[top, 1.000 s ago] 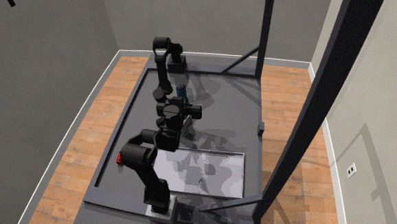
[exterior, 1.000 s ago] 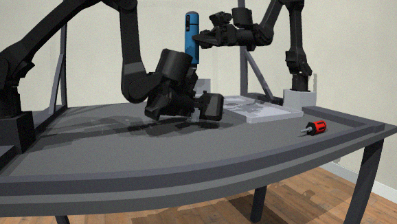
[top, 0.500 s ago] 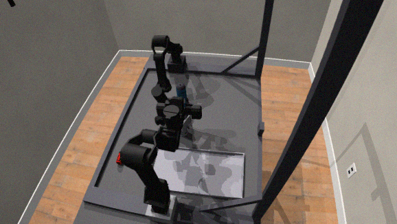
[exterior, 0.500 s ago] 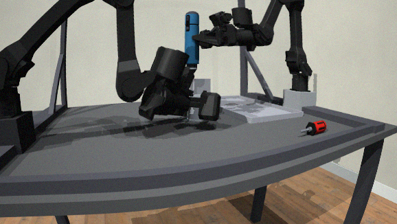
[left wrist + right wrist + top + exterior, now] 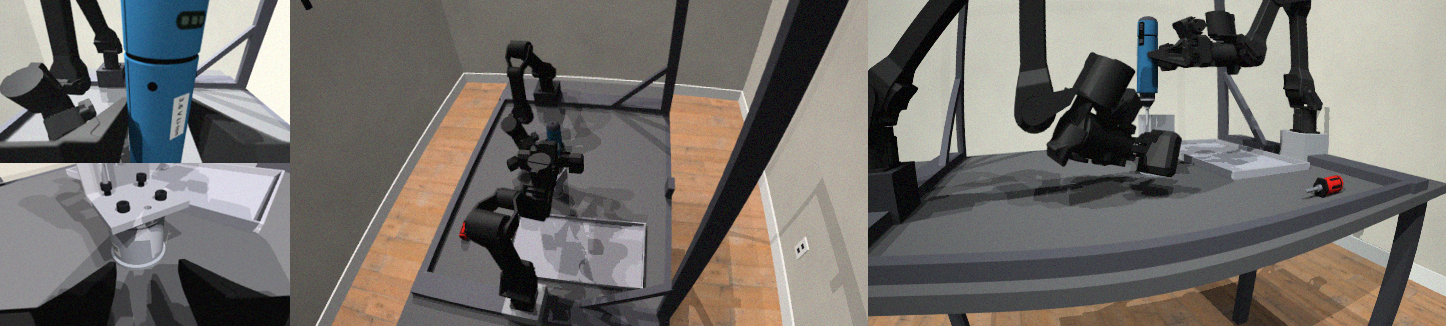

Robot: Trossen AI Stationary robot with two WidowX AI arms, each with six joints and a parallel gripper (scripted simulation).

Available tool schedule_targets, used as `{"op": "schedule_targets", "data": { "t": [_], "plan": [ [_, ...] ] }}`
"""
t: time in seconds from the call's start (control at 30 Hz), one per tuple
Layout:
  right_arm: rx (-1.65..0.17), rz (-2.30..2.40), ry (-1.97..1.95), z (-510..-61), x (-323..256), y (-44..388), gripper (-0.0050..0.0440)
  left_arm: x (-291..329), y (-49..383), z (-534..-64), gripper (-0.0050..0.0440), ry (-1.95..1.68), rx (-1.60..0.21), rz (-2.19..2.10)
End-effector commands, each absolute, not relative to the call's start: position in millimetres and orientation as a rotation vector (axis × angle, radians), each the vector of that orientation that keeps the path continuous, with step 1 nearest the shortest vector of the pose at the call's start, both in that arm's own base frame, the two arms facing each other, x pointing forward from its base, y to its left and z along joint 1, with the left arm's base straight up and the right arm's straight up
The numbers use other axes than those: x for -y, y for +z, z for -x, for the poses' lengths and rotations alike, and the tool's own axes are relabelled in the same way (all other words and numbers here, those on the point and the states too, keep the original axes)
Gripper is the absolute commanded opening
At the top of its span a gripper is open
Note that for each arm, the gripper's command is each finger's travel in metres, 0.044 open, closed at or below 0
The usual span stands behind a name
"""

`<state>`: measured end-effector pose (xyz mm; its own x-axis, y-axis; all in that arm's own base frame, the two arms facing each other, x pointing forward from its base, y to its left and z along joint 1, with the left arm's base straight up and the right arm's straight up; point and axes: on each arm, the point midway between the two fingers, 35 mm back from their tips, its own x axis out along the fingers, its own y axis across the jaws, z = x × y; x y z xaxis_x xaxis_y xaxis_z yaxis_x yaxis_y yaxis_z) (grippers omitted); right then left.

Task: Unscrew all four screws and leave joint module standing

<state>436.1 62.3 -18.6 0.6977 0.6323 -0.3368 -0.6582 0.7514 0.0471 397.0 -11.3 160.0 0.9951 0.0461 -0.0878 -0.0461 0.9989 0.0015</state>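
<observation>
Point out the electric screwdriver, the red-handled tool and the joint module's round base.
Electric screwdriver (image 5: pixel 553 131) (image 5: pixel 1147 57) (image 5: pixel 160 76): top, exterior, left wrist; blue barrel.
Red-handled tool (image 5: pixel 463 231) (image 5: pixel 1334 184): top, exterior; handle.
Round base (image 5: pixel 140 248): right wrist; side wall.

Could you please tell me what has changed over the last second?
The right arm has drawn up and back toward its own base. I see nothing newly gripped; whether it let something go, I cannot tell. The left gripper still holds the electric screwdriver upright, and the red tool lies where it was.
</observation>
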Motion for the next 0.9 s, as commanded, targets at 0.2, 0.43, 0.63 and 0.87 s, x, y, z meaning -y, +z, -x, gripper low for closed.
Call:
{"op": "schedule_targets", "data": {
  "t": [0.2, 0.43, 0.63, 0.87],
  "plan": [
    [-0.351, 0.111, 0.761, -439, -53, 21, 0.01, 13, 170, -398, 0.0161, 0.042, -0.062, 0.0],
    [-0.379, 0.167, 0.827, -441, -61, 43, 0.01, 13, 170, -398, 0.0161, 0.042, -0.062, 0.0],
    [-0.408, 0.222, 0.872, -441, -66, 61, 0.01, 13, 170, -398, 0.0161, 0.042, -0.062, 0.0],
    [-0.43, 0.263, 0.905, -440, -71, 75, 0.01, 13, 170, -398, 0.0161, 0.042, -0.062, 0.0]
  ]
}}
